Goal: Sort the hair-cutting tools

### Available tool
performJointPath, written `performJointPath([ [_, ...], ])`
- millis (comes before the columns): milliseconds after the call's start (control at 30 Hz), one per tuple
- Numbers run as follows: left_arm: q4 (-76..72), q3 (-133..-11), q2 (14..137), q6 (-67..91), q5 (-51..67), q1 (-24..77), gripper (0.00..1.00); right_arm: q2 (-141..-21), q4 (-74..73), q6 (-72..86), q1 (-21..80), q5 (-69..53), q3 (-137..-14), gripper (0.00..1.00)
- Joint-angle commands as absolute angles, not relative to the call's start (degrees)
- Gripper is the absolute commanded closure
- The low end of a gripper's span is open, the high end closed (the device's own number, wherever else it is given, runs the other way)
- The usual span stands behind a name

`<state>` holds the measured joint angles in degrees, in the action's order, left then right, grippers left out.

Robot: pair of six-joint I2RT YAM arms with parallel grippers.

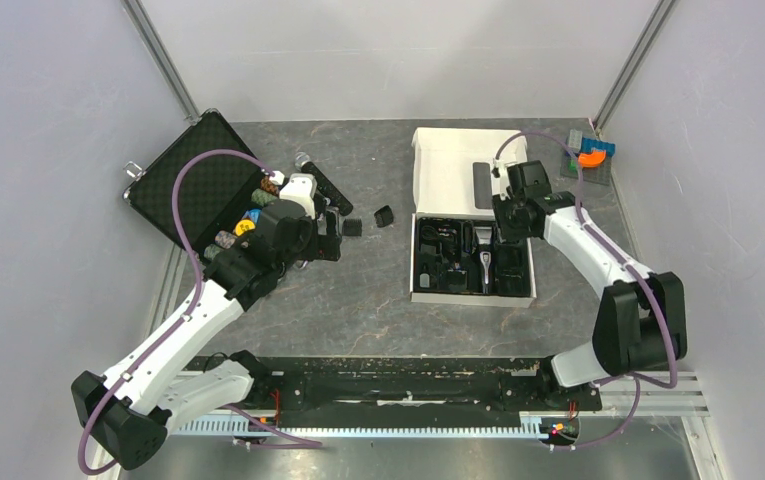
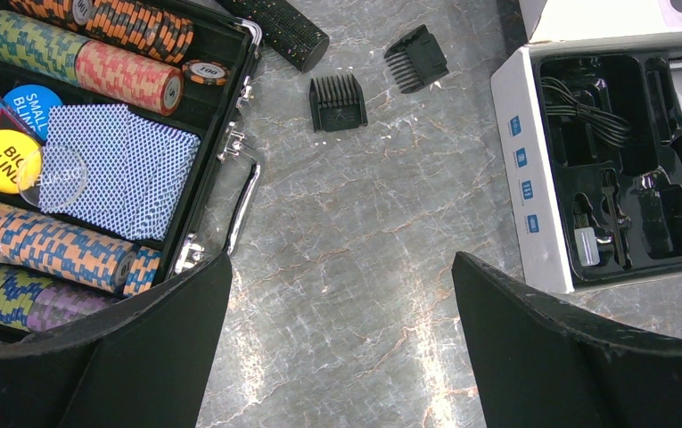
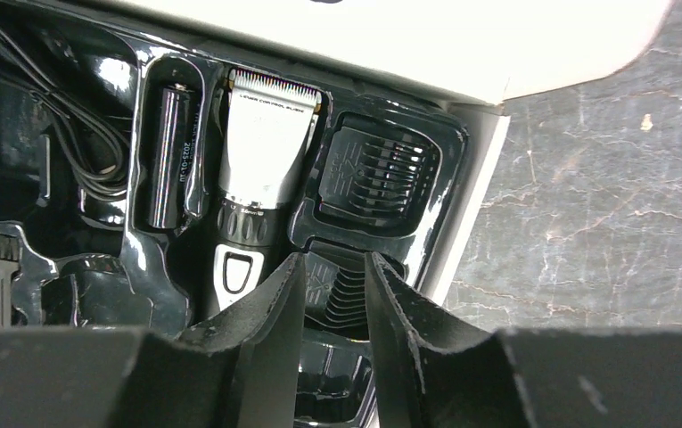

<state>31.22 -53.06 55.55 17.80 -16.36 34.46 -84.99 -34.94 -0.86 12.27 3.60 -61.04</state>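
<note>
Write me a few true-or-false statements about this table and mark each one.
Two comb attachments lie loose on the table between the poker chip case and the white box. True.
The hair clipper lies on the bare table. False: the hair clipper sits in the box's black tray.
The left gripper is open and empty. True.
The poker chip case is shut. False: it stands open, chips showing.

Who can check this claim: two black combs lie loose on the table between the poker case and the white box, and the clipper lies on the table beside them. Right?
Wrong on the clipper: it sits in the white box's tray, as the right wrist view shows. The rest stands.
</note>
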Motion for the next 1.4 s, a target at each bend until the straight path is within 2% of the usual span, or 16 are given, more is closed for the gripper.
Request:
performJointPath([
  [0,29.5,-52.9,54.7,17.7,-16.0,34.2,0.0,-81.7,-34.8,-0.1,12.6,5.1,-61.1,0.68],
  [267,29.5,-52.9,54.8,17.8,-15.9,34.1,0.0,-82.2,-33.6,2.0,12.5,6.2,-56.1,0.71],
  [767,29.4,-52.9,55.5,17.8,-15.7,34.0,0.0,-87.7,-31.9,1.7,12.5,7.1,-53.2,0.74],
  [1000,29.5,-53.0,56.4,17.9,-15.6,33.9,0.0,-86.1,-31.9,1.3,12.7,6.0,-54.6,0.74],
  [1267,29.9,-53.5,58.7,18.4,-15.6,33.7,0.0,-76.4,-29.3,1.0,12.7,1.6,-56.4,0.65],
  [1367,30.5,-54.4,60.4,19.4,-15.9,33.7,0.0,-71.5,-26.8,0.7,12.7,1.4,-55.8,0.55],
])
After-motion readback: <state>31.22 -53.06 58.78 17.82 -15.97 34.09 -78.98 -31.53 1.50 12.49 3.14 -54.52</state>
